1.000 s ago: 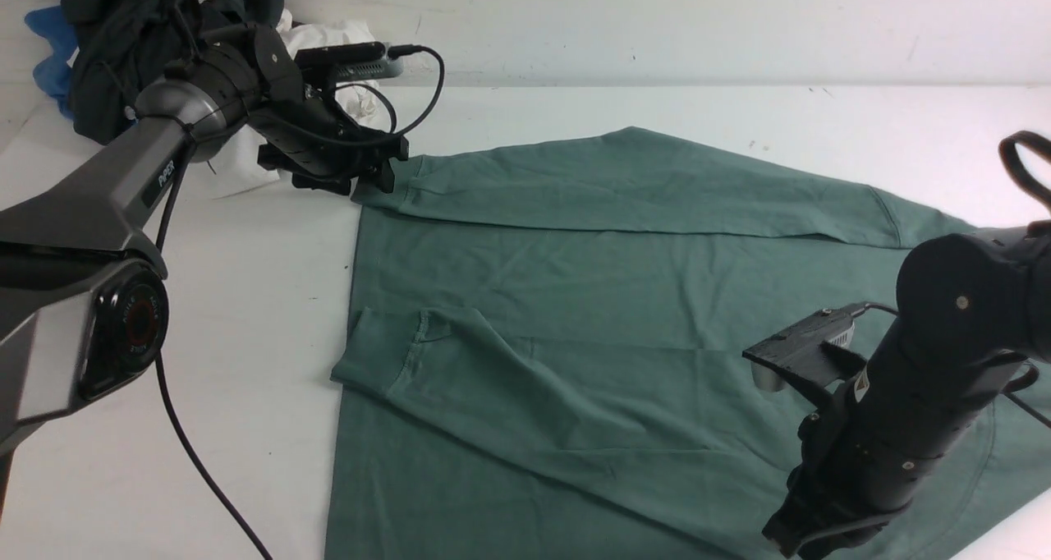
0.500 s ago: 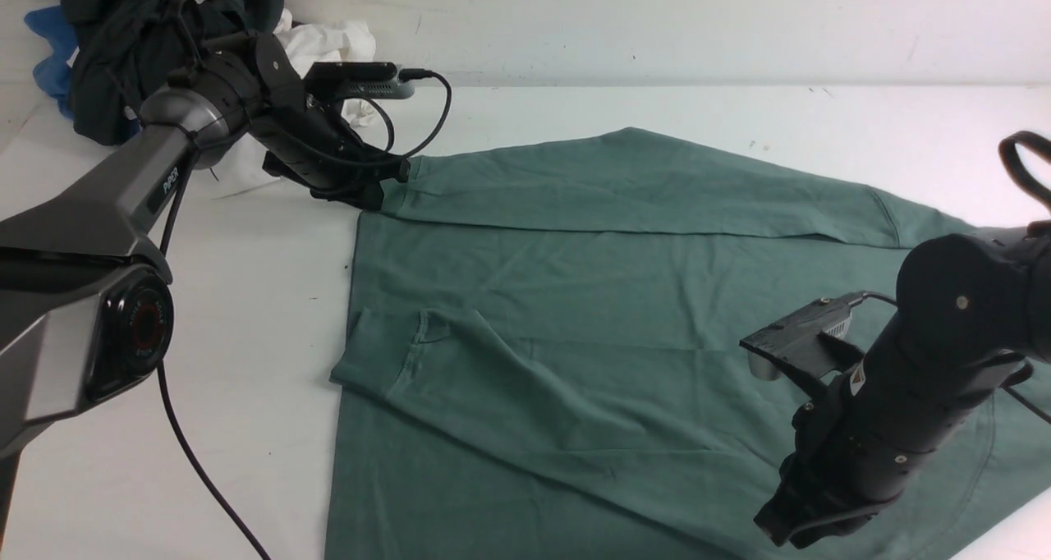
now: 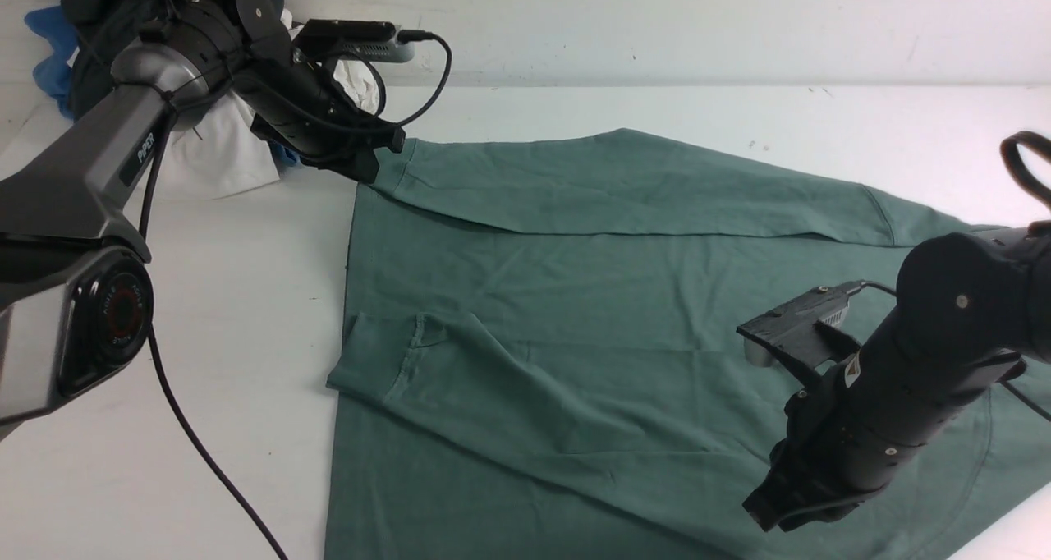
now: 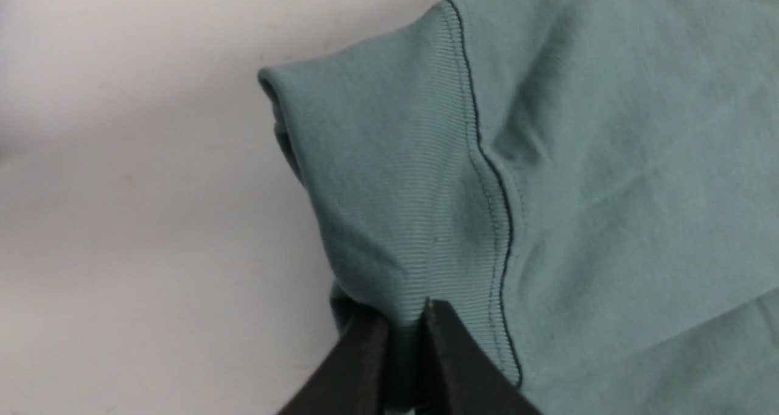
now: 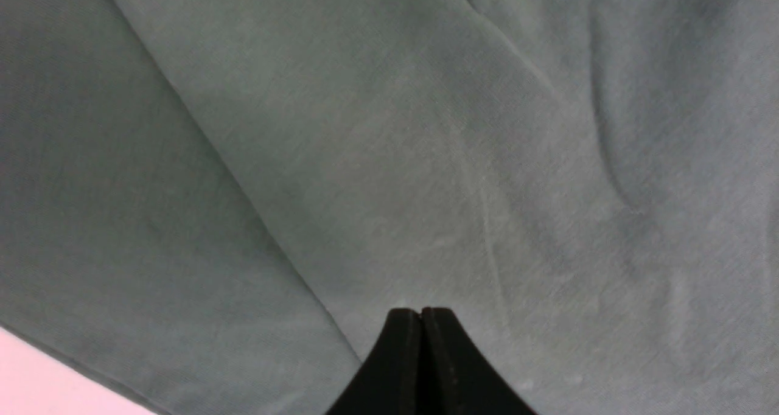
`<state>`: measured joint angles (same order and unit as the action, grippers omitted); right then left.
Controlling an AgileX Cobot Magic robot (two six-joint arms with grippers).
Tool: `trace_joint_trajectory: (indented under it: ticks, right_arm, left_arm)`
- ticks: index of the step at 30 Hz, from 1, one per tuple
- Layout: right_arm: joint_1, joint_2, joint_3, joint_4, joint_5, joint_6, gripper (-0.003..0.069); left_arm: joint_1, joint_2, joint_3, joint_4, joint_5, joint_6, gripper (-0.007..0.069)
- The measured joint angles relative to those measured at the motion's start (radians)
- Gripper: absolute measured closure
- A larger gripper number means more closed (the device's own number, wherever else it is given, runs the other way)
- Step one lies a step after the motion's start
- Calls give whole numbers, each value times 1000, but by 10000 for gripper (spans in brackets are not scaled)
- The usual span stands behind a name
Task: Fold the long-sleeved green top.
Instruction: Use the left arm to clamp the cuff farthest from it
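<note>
The green long-sleeved top [image 3: 575,297] lies spread on the white table, both sleeves folded across the body. My left gripper [image 3: 371,164] is shut on the ribbed cuff [image 4: 389,208] of the far sleeve and holds it lifted a little at the top's far left corner; the left wrist view shows the gripper [image 4: 405,320] pinching the cuff fabric. The near sleeve's cuff [image 3: 378,355] lies flat at the left edge. My right gripper [image 5: 421,313] is shut and empty, just above the top's fabric [image 5: 426,159] at the near right; in the front view its fingertips are visible at the lower end of the arm.
A pile of black [image 3: 107,59], white [image 3: 213,149] and blue [image 3: 45,43] garments sits at the far left corner against the wall. Bare white table [image 3: 205,297] lies left of the top. The right arm's body [image 3: 903,379] hovers over the top's right part.
My left gripper closed on the far sleeve's cuff and raised it, moving slightly back and left. The right arm shifted a little left and back over the top.
</note>
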<state>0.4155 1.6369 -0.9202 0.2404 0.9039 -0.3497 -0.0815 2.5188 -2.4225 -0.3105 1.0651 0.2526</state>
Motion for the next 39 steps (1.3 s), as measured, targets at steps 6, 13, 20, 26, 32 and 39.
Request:
trace_joint_trajectory:
  ticks: [6, 13, 20, 26, 32, 39]
  right_arm:
    - [0, 0, 0, 0, -20, -1, 668]
    - [0, 0, 0, -4, -31, -15, 668]
    - [0, 0, 0, -5, -58, -20, 668]
    - [0, 0, 0, -5, -60, -23, 668]
    - [0, 0, 0, -7, -65, -23, 668]
    - [0, 0, 0, -16, -71, -23, 668]
  left_arm:
    - [1, 25, 1, 1, -14, 0, 484]
    - [11, 39, 1, -1, -69, 0, 356]
    - [11, 69, 1, -7, -116, -1, 344]
    - [11, 77, 1, -18, -139, -43, 344]
    - [13, 77, 1, -20, -154, -59, 455]
    - [13, 64, -1, -22, -119, -42, 624]
